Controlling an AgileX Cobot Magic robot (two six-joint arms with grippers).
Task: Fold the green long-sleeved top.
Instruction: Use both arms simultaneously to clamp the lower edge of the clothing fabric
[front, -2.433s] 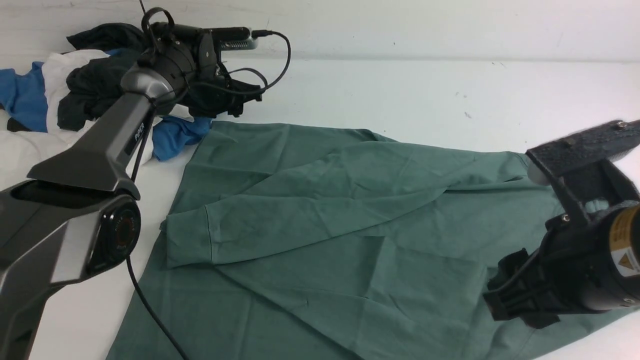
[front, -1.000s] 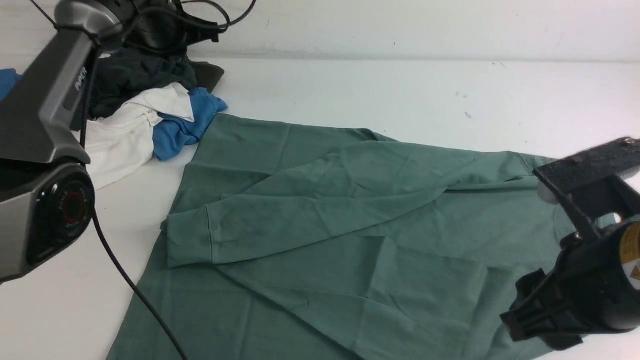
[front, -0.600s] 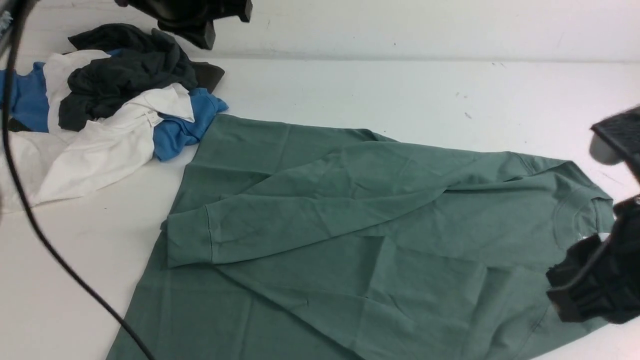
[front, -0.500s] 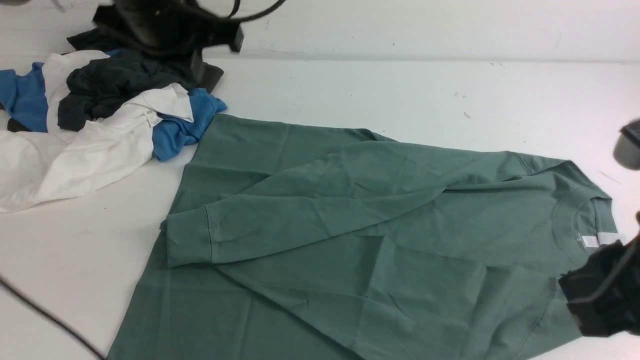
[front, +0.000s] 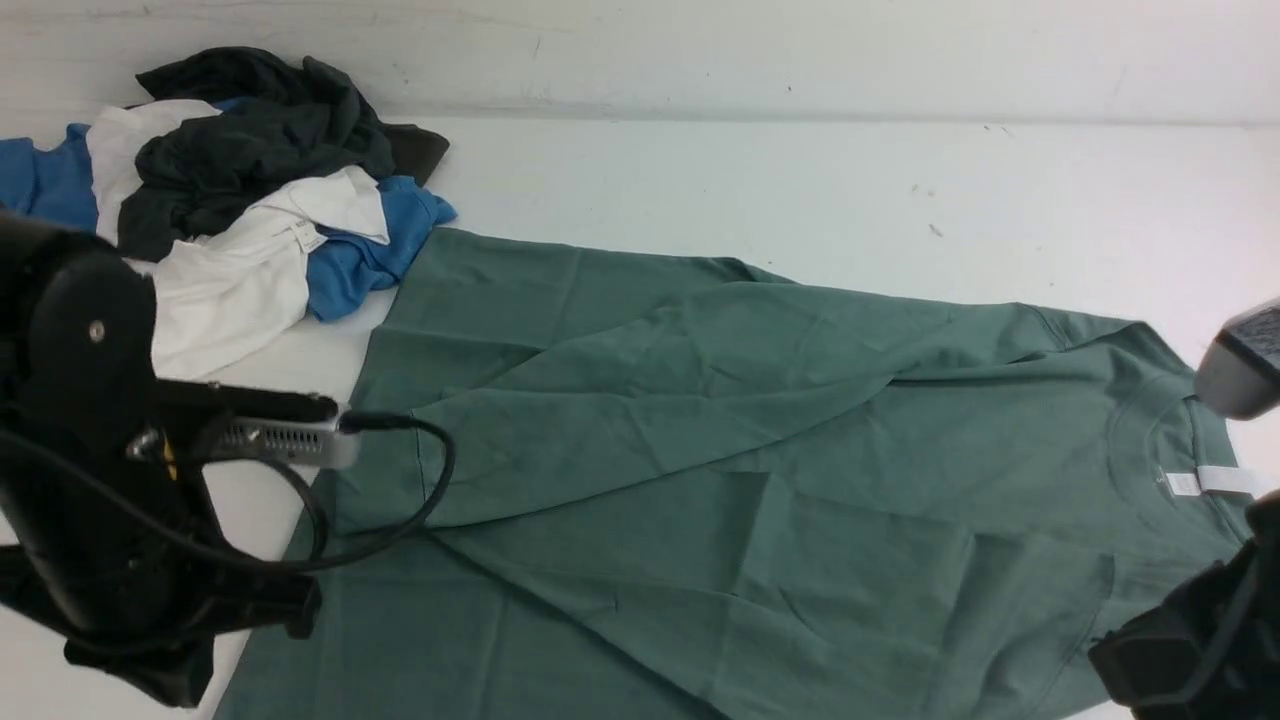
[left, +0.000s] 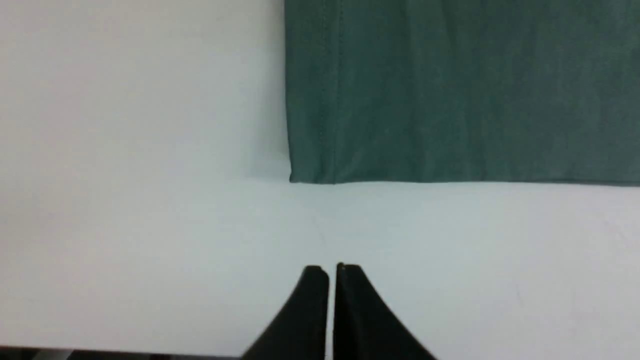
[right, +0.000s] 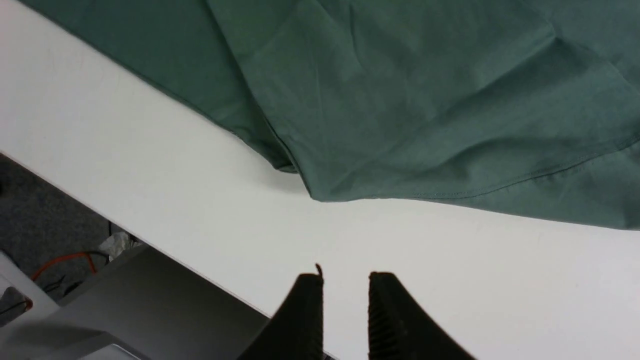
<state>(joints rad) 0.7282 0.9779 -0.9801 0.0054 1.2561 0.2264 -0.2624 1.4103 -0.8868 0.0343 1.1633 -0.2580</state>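
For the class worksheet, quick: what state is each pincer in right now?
Left pincer: closed, holding nothing, over the table.
Right pincer: slightly open, holding nothing, short of the top.

1. The front view looks from the robot's side forward and down, from rather far, over the desk (front: 800, 180) to its far edge.
2. The left wrist view looks down from near, past the left claw (left: 332, 272).
3. The right wrist view looks down past the right claw (right: 345, 280), reaching one desk edge.
4. All three views share the green long-sleeved top (front: 700, 420) and the desk.
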